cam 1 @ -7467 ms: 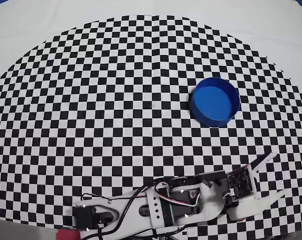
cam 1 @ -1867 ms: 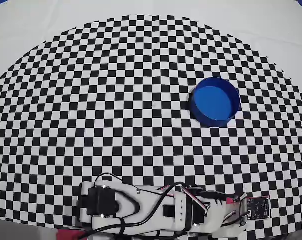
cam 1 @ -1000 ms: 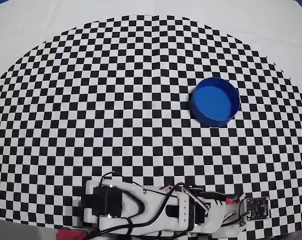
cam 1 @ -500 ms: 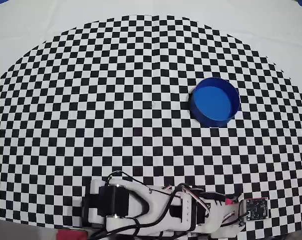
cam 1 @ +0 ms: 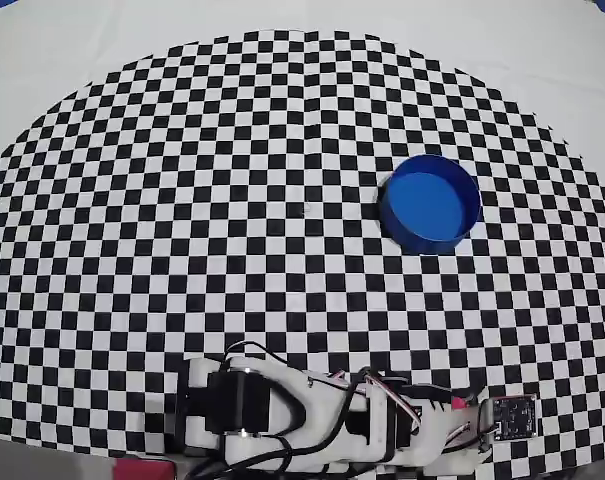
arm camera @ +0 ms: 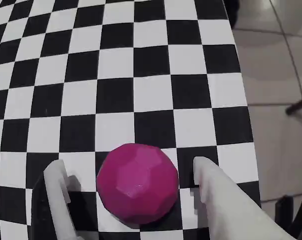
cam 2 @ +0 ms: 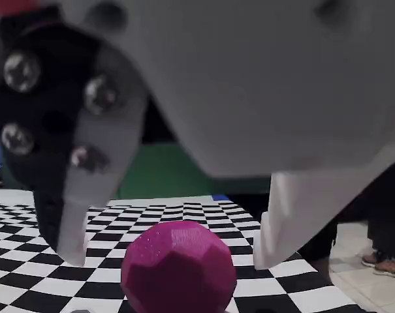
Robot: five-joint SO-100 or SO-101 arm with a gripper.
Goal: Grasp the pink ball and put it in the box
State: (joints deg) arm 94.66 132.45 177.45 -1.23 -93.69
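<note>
The pink ball [arm camera: 137,182] is a faceted magenta sphere resting on the checkered cloth, close to the table's edge. My gripper [arm camera: 127,164] is open and straddles it, one white finger [arm camera: 56,192] to its left and the other finger [arm camera: 218,200] to its right, with a small gap on each side. The fixed view shows the same: the ball [cam 2: 177,267] sits low between the two fingertips of the gripper [cam 2: 166,262]. In the overhead view the arm [cam 1: 322,425] lies along the bottom edge and covers the ball. The box [cam 1: 430,203], a round blue tub, stands empty at mid-right.
In the wrist view the cloth's edge [arm camera: 243,115] runs just right of the ball, with tiled floor [arm camera: 280,75] beyond it. A person's shoes [cam 2: 380,264] show on the floor at the far right of the fixed view.
Since 7.5 s ago the gripper has swung down toward the bottom right edge. Over the last second the arm's rear joints have slid slightly right; the gripper end has barely moved.
</note>
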